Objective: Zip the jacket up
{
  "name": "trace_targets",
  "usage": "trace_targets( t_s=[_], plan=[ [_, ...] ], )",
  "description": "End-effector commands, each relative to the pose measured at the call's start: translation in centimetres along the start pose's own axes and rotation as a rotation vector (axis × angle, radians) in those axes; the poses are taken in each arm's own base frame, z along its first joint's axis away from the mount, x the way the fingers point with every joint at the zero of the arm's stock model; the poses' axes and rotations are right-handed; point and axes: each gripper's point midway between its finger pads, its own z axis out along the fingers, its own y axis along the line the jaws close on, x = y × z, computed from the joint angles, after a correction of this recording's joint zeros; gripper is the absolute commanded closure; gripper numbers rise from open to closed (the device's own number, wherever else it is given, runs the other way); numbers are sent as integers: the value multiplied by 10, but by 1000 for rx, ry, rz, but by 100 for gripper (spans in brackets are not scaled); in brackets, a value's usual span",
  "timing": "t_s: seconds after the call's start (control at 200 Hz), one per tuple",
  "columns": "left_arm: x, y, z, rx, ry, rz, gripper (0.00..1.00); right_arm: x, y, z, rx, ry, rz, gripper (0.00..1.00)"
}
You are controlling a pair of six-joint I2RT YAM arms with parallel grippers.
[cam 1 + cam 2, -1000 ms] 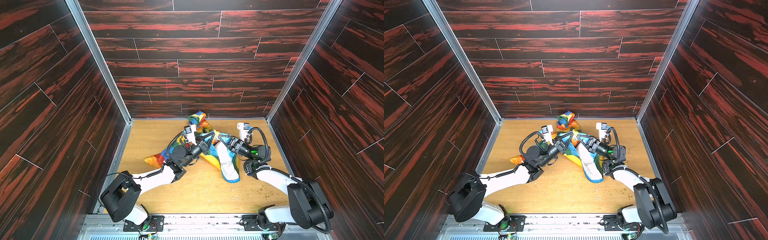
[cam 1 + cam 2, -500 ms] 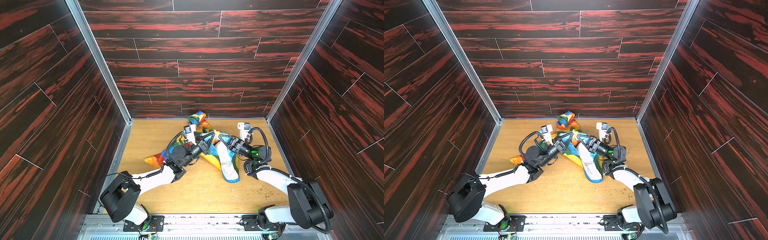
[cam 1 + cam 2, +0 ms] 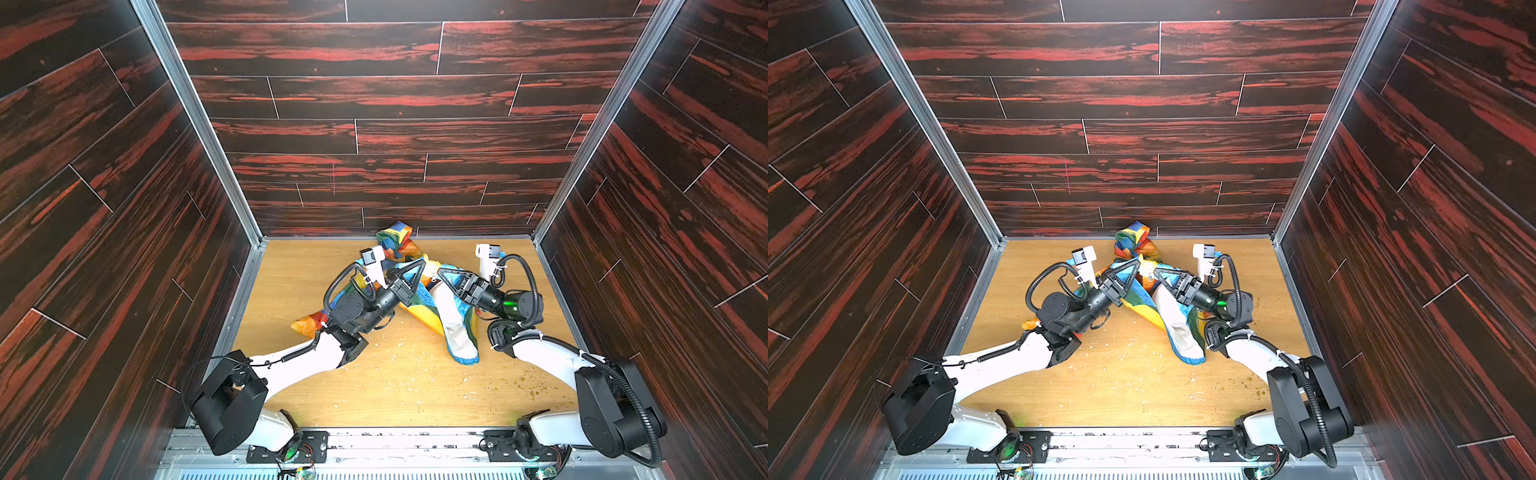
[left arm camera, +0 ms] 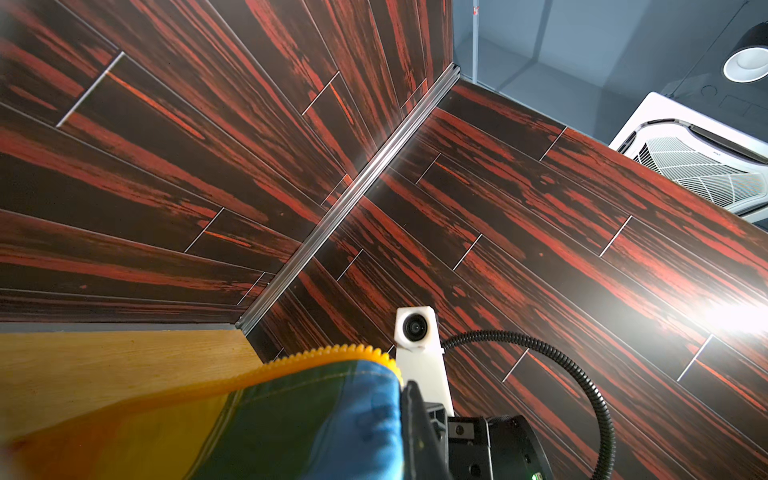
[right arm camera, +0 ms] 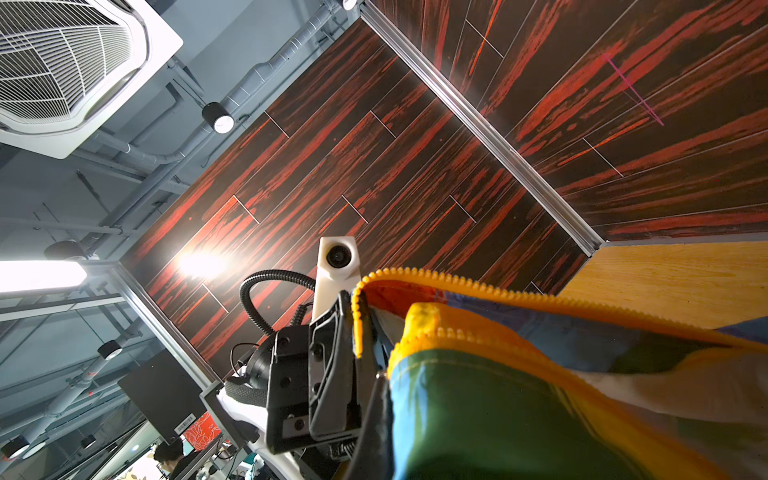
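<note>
In both top views, a small jacket (image 3: 455, 328) (image 3: 1177, 328) of red, orange, yellow, green and blue patches lies crumpled on a light wooden table (image 3: 374, 395) (image 3: 1100, 386), in the middle towards the back. One end of it touches the dark red panelled wall (image 3: 374, 124) (image 3: 1121, 104). Part of its white lining faces up. 2 robot arms reach in from the front corners and meet over it. The left gripper (image 3: 423, 263) (image 3: 1137, 263) and the right gripper (image 3: 440, 273) (image 3: 1155, 271) sit just beside each other, tips nearly touching, each with its fingers pressed together on a raised fold of the jacket.

In the left wrist view, green and blue jacket fabric (image 4: 291, 415) fills the lower part, edged by the yellow teeth of its zipper (image 4: 332, 353). The right gripper (image 4: 409, 386) touches the end of that edge. The left gripper's own fingers are hidden.

In the right wrist view, 2 rows of yellow zipper (image 5: 478, 286) run apart along the lifted jacket (image 5: 478, 407), not joined. The left gripper (image 5: 351, 307) is clamped on the end of 1 row. The right gripper's own fingers are hidden.
</note>
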Motion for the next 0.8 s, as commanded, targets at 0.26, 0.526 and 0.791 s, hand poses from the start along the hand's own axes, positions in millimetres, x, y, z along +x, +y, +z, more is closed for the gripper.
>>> trace_targets(
  t_s=[0.26, 0.526, 0.791],
  plan=[
    [-11, -18, 12, 77, -34, -17, 100, -8, 20, 6, -65, -16, -55, 100],
    [-9, -16, 15, 83, -36, -29, 100, -8, 20, 6, -62, -13, -59, 100],
    [-6, -14, 15, 79, -27, -36, 100, -10, 23, 6, -66, -16, -69, 100]
  ],
)
